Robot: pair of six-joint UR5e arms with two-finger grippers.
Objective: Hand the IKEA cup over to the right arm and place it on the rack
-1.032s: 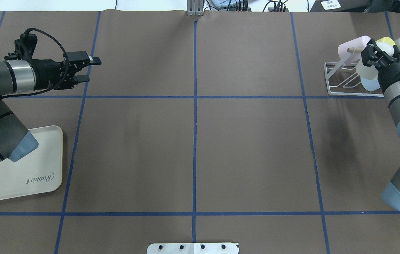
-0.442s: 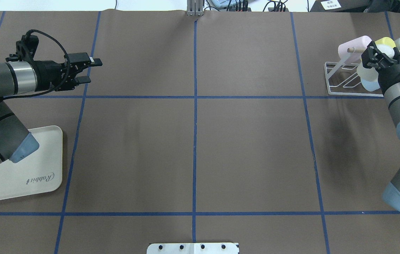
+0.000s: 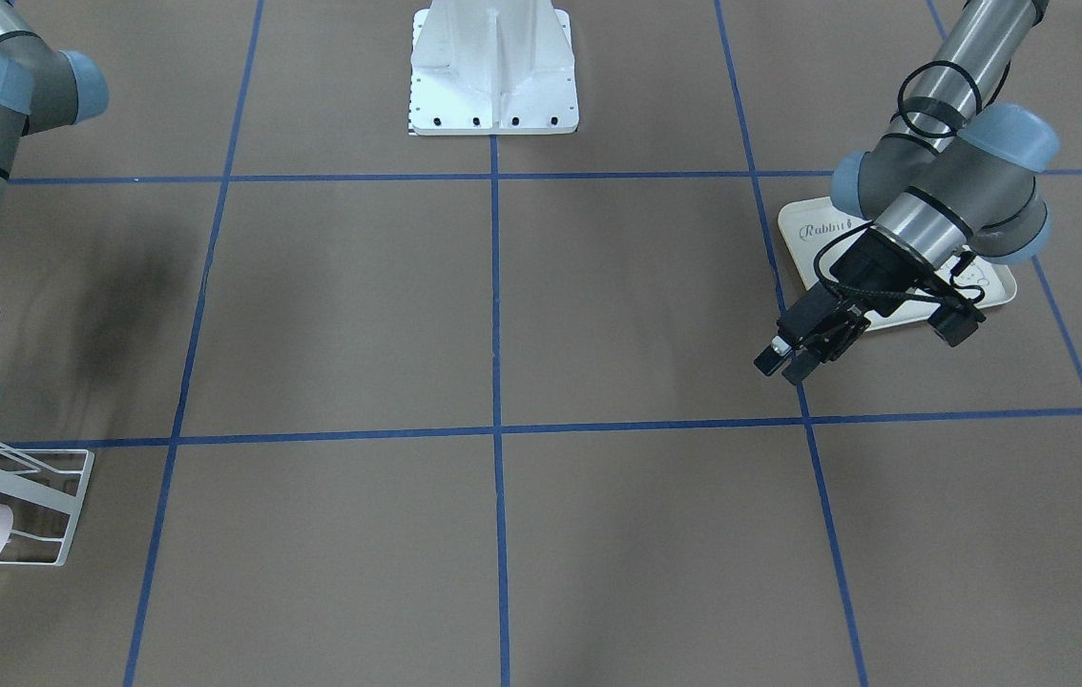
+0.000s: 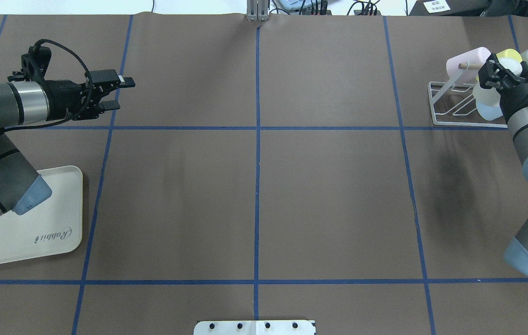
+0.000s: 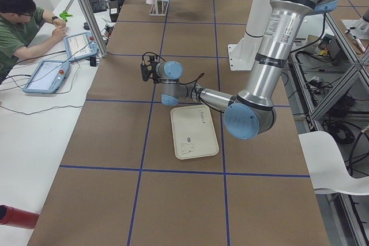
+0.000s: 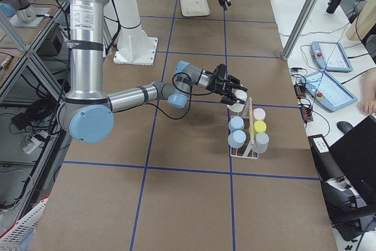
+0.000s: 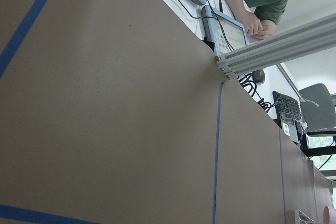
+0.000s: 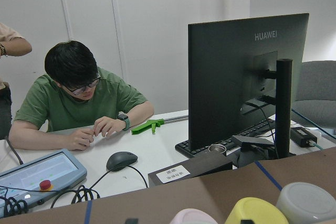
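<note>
Cup (image 4: 484, 93): smooth pale cream, tapered; at the rack (image 4: 445, 122), table's (image 4: 329, 186) 2 o'clock.
Rack: white wire, wooden dowel (image 4: 463, 66); pastel cups (image 4: 466, 58) crowd it.
My right gripper (image 6: 230, 88): fingers clamp the cup.
My left gripper (image 4: 121, 94): fingers apart, empty, 10 o'clock.

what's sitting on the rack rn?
On the rack: a pink cup, a yellow cup, a grey cup, two pale blue cups. The right gripper holds a cream cup at its end. Prongs inside the cups are hidden.

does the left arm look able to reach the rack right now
Probably not: the left gripper sits across the table, and the right gripper, holding a cup, crowds the rack.
</note>
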